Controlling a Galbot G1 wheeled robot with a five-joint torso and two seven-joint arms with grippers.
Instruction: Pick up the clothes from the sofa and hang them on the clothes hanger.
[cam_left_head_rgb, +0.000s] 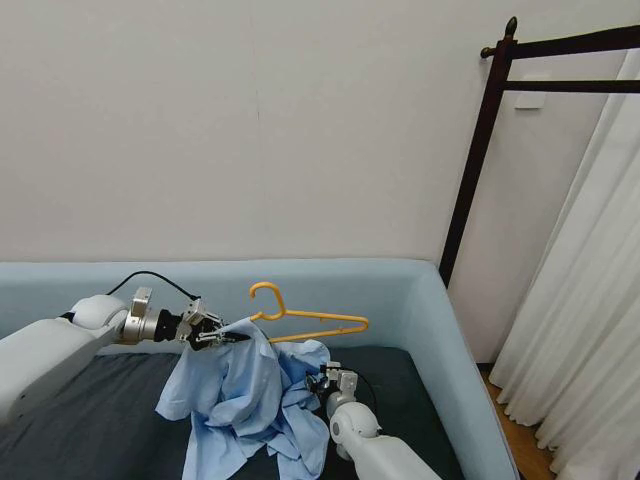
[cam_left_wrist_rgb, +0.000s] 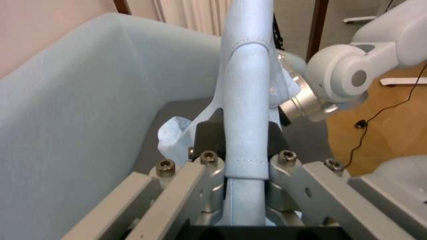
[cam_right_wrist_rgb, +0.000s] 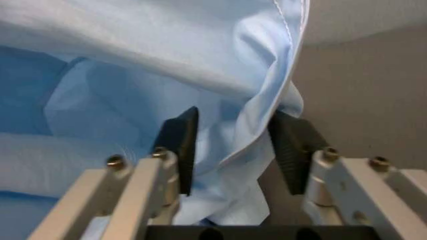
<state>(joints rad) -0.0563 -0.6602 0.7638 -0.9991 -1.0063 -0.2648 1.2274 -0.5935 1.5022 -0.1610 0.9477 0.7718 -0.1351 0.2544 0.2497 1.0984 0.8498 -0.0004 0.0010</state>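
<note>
A light blue shirt (cam_left_head_rgb: 250, 400) hangs in a crumpled bunch over the sofa's dark seat (cam_left_head_rgb: 80, 425). My left gripper (cam_left_head_rgb: 215, 335) reaches in from the left and is shut on the shirt's collar fold (cam_left_wrist_rgb: 243, 145), holding it up. A yellow hanger (cam_left_head_rgb: 310, 322) sticks out of the shirt's top, with its hook (cam_left_head_rgb: 265, 292) up against the backrest. My right gripper (cam_left_head_rgb: 318, 380) is low beside the shirt's right side. In the right wrist view its pads (cam_right_wrist_rgb: 180, 145) stand apart with a hem of the shirt (cam_right_wrist_rgb: 247, 135) lying between them.
The sofa's pale blue backrest (cam_left_head_rgb: 400, 290) and right arm wall the seat in. A dark wooden clothes rack (cam_left_head_rgb: 478, 160) stands to the right behind the sofa, with white curtains (cam_left_head_rgb: 590, 300) beside it. In the left wrist view the right arm (cam_left_wrist_rgb: 340, 75) is close.
</note>
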